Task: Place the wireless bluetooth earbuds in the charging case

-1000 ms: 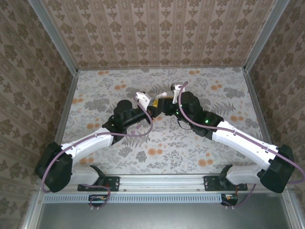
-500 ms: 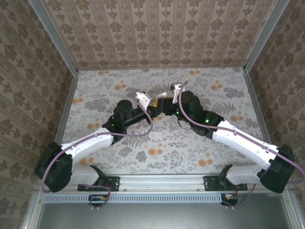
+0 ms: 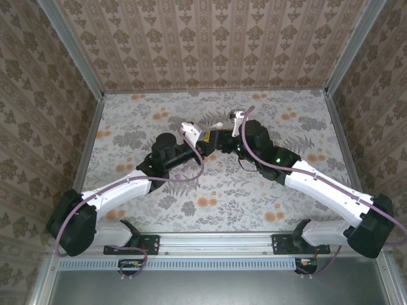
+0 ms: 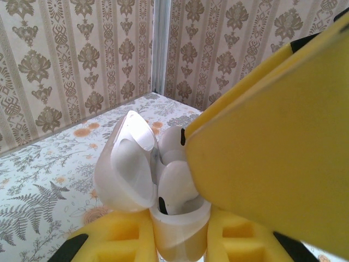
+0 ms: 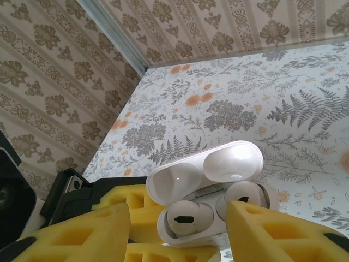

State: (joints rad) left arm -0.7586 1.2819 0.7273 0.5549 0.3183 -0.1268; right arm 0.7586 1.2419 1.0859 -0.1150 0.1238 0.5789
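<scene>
Top external view: the floral tabletop (image 3: 127,127) spreads wide, and my two arms meet over its middle. My left claw (image 4: 180,243) is clenched on the open charging case (image 4: 128,164). My right claw (image 5: 180,237) is released, its fingers (image 5: 283,234) on either side of the case. Both whitish earbuds (image 5: 185,219) sit in the case's wells.

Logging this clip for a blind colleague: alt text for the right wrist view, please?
An open white charging case with two white earbuds seated in its wells is clamped between the yellow pads of the left gripper, lid tipped back. The yellow fingers of the right gripper stand apart on either side of it, over a floral tabletop.
</scene>
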